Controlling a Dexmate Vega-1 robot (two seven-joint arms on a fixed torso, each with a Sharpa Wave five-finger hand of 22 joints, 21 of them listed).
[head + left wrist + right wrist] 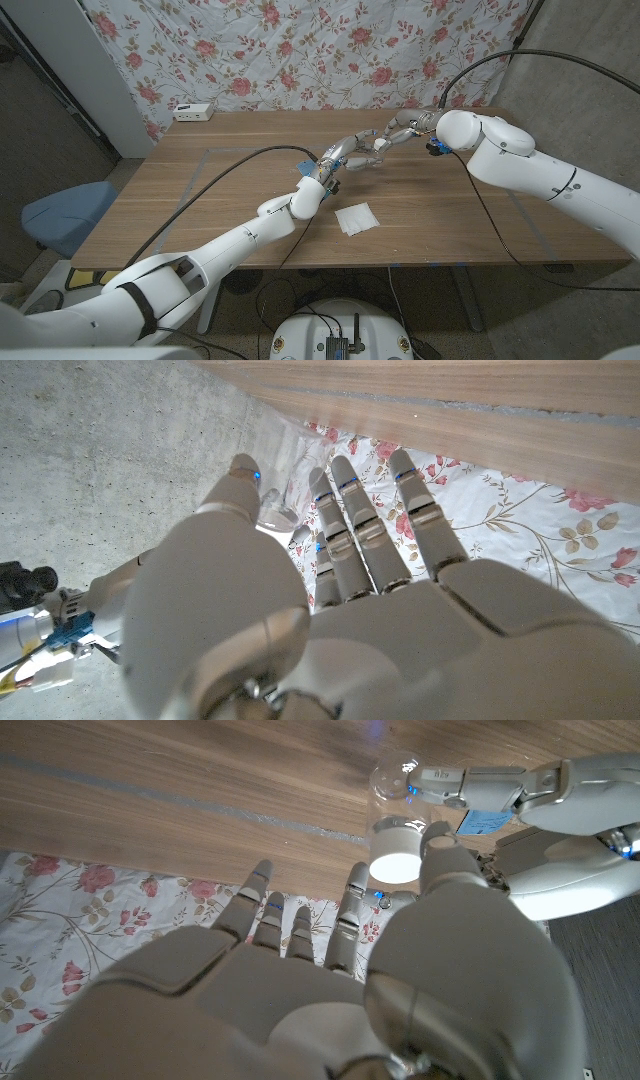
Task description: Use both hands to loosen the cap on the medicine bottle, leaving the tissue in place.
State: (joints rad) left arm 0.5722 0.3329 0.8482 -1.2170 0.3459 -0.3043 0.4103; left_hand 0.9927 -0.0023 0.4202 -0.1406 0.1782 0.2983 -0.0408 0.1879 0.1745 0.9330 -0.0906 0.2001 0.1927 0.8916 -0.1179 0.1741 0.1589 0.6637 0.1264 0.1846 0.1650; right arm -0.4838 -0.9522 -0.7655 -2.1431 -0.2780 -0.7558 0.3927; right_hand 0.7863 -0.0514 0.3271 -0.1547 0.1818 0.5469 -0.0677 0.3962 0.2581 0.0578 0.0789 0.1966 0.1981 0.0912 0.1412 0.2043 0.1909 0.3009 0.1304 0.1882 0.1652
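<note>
Both hands meet over the middle of the surface, a bit toward 12 o'clock from centre in the head view. The bottle is clear with a white cap, held up off the wood between the two hands so each can work one end.

The left hand wraps the clear body: in the right wrist view its fingers curl around the bottle wall. This reads as the bracing grip, keeping the body from turning. In the left wrist view the clear body shows just past its thumb.

The right hand comes in from 2 o'clock. Its thumb sits at the cap's edge, other fingers spread below. Probably placed to pinch the cap and twist, but contact on the far side is hidden, so cannot tell if it truly grips yet.

The tissue lies flat on the surface at 6 o'clock from the hands, well apart, untouched. Working the bottle in the air keeps the tissue undisturbed.

Judgement: whether the twisting grip has closed, or the cap has loosened, cannot be told.

Also there: a white box at the surface's far edge, about 10 o'clock.
</note>
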